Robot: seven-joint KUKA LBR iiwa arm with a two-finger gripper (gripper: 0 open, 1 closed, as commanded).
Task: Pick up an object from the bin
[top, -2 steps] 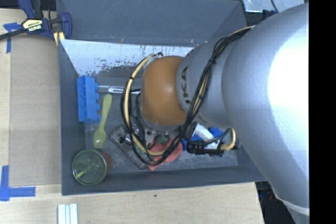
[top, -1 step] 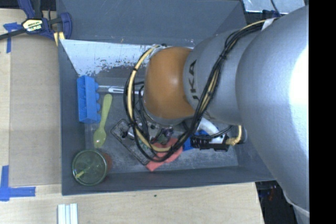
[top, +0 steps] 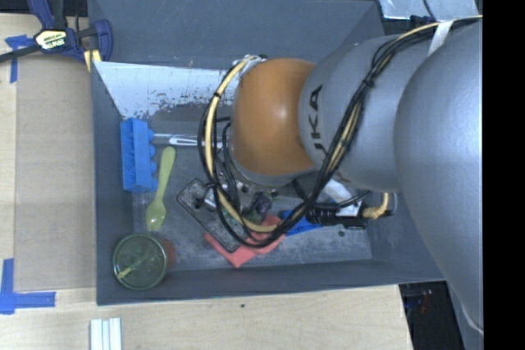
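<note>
End effector (top: pixel 225 205) seen low at centre of bin (top: pixel 246 29).
Its opening cannot be told. Red piece (top: pixel 239 255) is found at its 6 o'clock; spoon (top: pixel 162 188) and blue block (top: pixel 137 156) at 9 o'clock.

The grey bin (top: pixel 246 16) holds a blue block (top: pixel 137 153), yellow-green spoon (top: pixel 161 186), round green lid (top: pixel 141 261) and red scrap (top: pixel 240 256).

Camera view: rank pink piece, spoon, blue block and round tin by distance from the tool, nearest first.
1. Pink piece, just below the tool, lower middle.
2. Spoon, to the tool's left.
3. Blue block, far left, and round tin, lower left corner: too close to call.
</note>
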